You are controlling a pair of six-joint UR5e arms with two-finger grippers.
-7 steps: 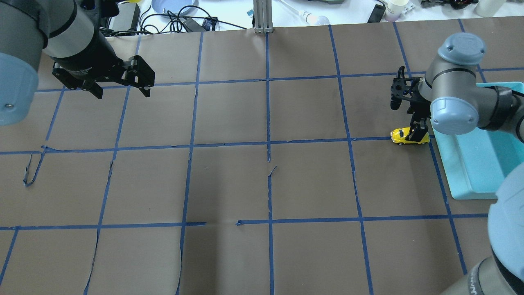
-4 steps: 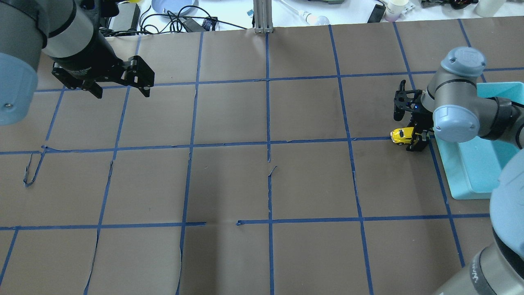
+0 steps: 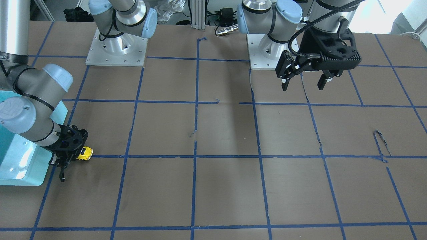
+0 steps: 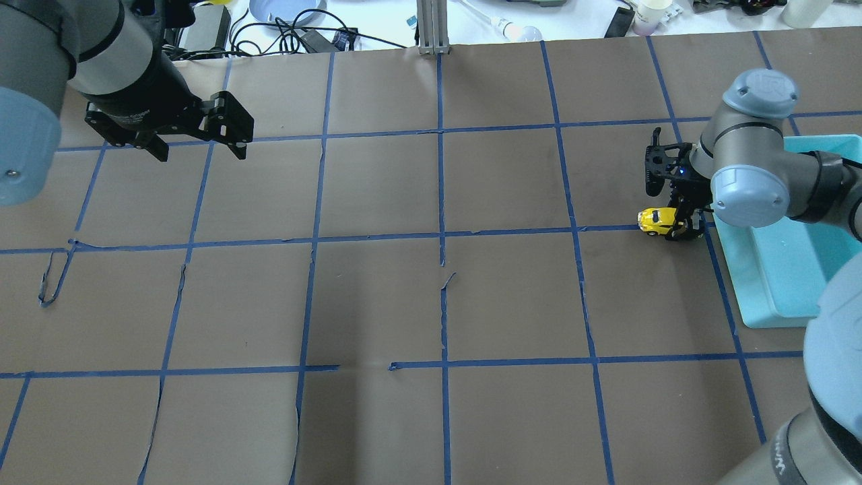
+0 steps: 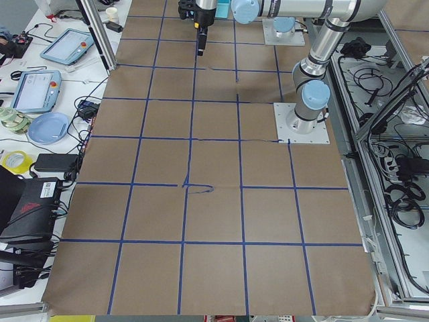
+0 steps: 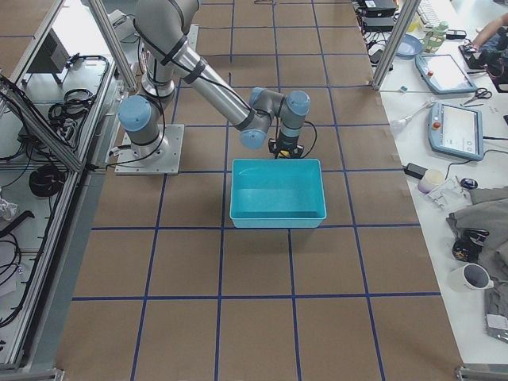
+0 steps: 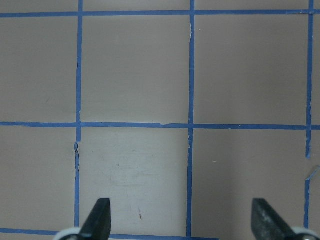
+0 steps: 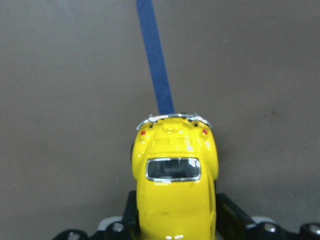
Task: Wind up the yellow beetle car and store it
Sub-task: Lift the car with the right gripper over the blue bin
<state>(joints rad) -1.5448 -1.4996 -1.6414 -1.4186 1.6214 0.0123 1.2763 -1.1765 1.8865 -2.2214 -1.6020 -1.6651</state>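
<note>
The yellow beetle car (image 4: 654, 219) is on the brown paper by a blue tape line, just left of the teal bin (image 4: 774, 283). My right gripper (image 4: 683, 228) is down at table level and shut on the car. The front-facing view shows the car (image 3: 85, 153) poking out of the gripper (image 3: 68, 156). In the right wrist view the car (image 8: 175, 175) fills the space between the fingers (image 8: 227, 212). My left gripper (image 4: 202, 153) is open and empty, hovering over the far left of the table, also seen in the front-facing view (image 3: 303, 87).
The teal bin (image 3: 20, 166) is open-topped and empty, with its long wall (image 6: 278, 213) right beside the right gripper. The table is brown paper with a blue tape grid. Cables, a plate and cups lie beyond the far edge.
My right gripper has come down around the car and closed on it. The car has shifted slightly to the left along the tape line. The left arm has not moved.
</note>
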